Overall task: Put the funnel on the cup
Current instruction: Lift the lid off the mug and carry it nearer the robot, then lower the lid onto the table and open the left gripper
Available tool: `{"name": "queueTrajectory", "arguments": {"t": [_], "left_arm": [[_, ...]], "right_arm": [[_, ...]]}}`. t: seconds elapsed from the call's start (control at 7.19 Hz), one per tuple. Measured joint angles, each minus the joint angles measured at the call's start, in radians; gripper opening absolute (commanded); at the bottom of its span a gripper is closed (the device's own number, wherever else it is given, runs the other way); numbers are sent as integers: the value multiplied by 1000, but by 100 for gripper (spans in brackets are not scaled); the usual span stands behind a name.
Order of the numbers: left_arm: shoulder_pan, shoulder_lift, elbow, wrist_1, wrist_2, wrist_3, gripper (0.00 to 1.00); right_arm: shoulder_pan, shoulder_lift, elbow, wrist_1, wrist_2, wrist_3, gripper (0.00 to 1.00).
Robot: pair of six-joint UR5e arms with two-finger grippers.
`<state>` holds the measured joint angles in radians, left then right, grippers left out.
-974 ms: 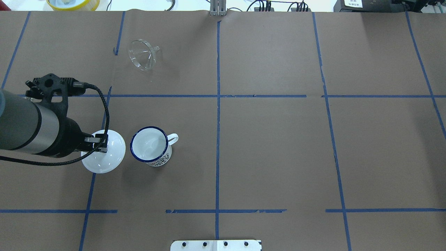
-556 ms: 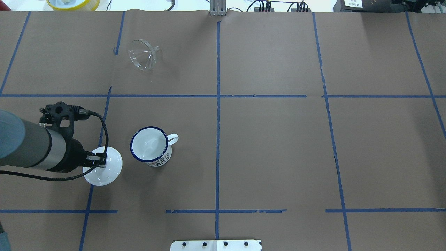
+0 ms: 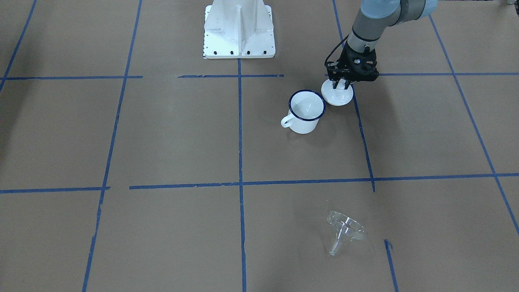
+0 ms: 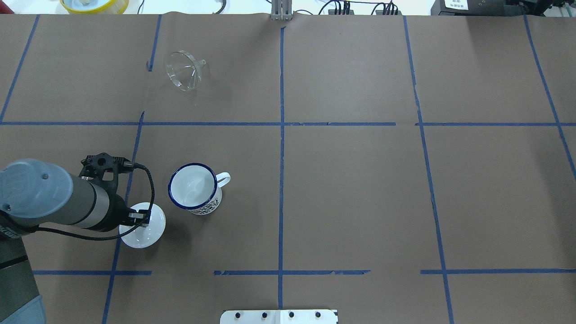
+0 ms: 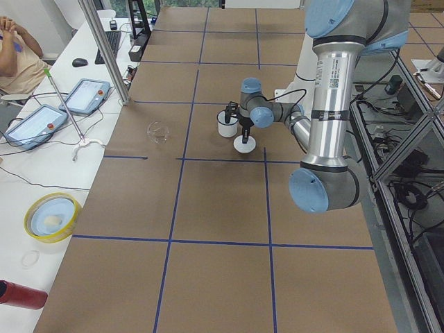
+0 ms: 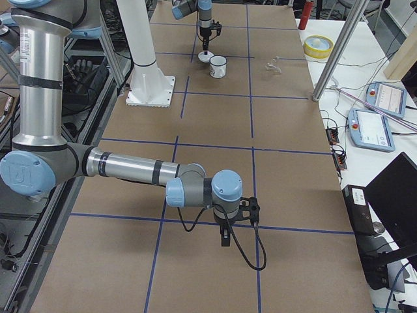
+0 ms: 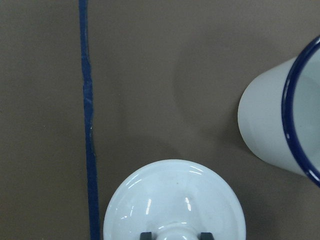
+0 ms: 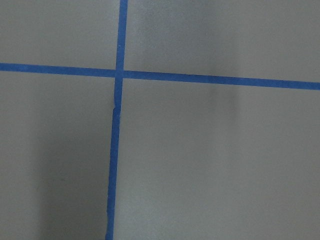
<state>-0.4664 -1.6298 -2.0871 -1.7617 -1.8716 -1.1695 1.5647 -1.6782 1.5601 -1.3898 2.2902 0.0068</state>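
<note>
The clear funnel (image 4: 183, 70) lies on its side at the far left of the table, also in the front view (image 3: 344, 229). The white mug (image 4: 194, 188) with a dark blue rim stands upright, empty, handle to the right, and shows in the front view (image 3: 306, 111). My left gripper (image 4: 143, 219) is shut on the knob of a white round lid (image 4: 143, 229), just left of the mug and low at the table; the left wrist view shows the lid (image 7: 175, 200) beside the mug (image 7: 285, 125). My right gripper (image 6: 225, 238) shows only in the right side view, above the table, so I cannot tell whether it is open or shut.
Brown paper with blue tape lines covers the table. The robot's white base plate (image 4: 279, 316) sits at the near middle edge. A yellow-rimmed dish (image 4: 94, 4) lies beyond the far edge. A metal post (image 6: 342, 45) and tablets stand on the operators' side.
My left gripper has carried the white lid down and toward the robot's side, staying left of the mug. Funnel and mug have not moved.
</note>
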Motion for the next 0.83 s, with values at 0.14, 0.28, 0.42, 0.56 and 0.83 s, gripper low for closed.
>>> {"name": "queueTrajectory", "arguments": {"t": [0.14, 0.28, 0.42, 0.56, 0.83], "left_arm": [[5, 0, 7, -3, 0, 0, 0], [7, -1, 12, -4, 0, 0, 0], [7, -1, 18, -4, 0, 1, 0], [8, -3, 24, -6, 0, 2, 15], [8, -6, 42, -17, 0, 2, 45]], "right_arm": [[0, 0, 0, 0, 0, 0, 100], [0, 0, 0, 0, 0, 0, 100], [0, 0, 0, 0, 0, -1, 100], [0, 0, 0, 0, 0, -1, 100], [0, 0, 0, 0, 0, -1, 100]]}}
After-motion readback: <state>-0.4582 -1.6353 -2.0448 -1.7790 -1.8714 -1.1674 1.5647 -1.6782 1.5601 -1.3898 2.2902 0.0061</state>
